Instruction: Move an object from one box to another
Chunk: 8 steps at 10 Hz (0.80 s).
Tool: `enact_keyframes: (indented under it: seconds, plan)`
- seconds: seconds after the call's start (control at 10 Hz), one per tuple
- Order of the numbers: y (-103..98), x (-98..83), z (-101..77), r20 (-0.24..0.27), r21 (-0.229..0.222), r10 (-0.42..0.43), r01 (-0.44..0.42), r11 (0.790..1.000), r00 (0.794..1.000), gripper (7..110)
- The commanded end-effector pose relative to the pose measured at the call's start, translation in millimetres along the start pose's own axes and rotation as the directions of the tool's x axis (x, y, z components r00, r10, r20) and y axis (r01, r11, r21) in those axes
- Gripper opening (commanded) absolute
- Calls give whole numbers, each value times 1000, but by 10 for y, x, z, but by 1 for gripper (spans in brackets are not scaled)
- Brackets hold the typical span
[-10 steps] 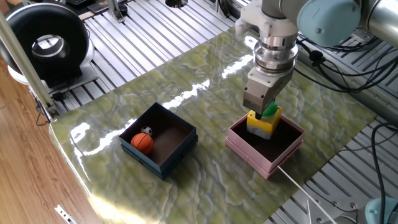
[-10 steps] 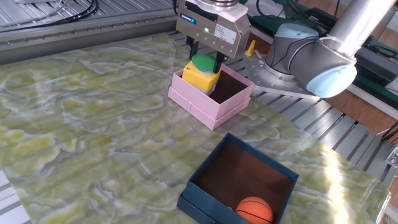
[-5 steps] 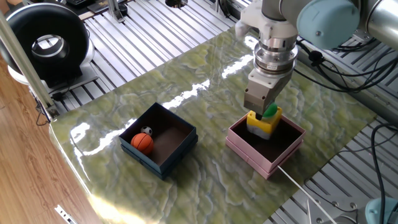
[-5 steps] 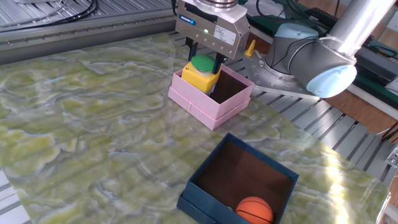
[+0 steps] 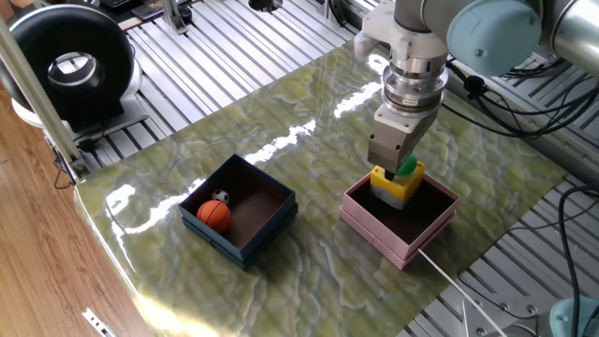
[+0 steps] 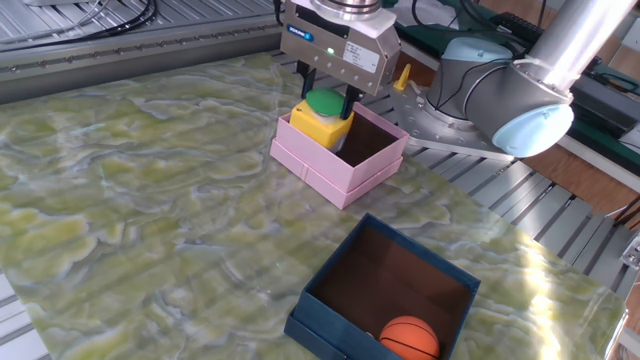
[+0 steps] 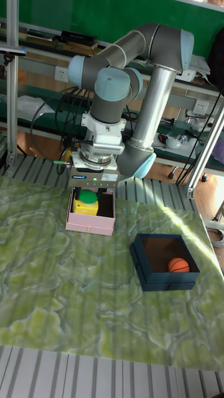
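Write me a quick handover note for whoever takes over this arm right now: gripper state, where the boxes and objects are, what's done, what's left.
Gripper: fingers either side of the yellow block with green cap; grip or release cannot be told.
Block: in a corner of the pink box, sticking up above the rim.
Navy-blue box: holds the basketball and a small black-and-white ball.
Done: block carried to the pink box.
Left: confirm release, lift the arm away.

A robotics lab — aluminium slat bench (image 5: 234,56), loose cables (image 5: 524,94), shelved equipment (image 7: 56,40) behind the arm (image 7: 155,81)
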State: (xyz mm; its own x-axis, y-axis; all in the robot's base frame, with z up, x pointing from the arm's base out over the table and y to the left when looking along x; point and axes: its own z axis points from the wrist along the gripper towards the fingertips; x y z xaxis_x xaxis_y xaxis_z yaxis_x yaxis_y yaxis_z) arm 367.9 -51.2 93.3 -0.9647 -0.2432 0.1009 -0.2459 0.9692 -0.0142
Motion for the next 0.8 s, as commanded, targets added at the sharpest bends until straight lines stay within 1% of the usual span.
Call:
enact_keyframes:
  seconds: [0.0,0.5,0.6,0.7]
  plan:
    - [6,-66,-12,27,-6,-15,16,1000,1000,44]
    - [29,-75,-13,33,-17,-41,41,999,999,44]
    - [22,-85,-13,37,-14,-47,47,999,998,66]
    - [20,-84,-14,37,-13,-56,57,998,998,66]
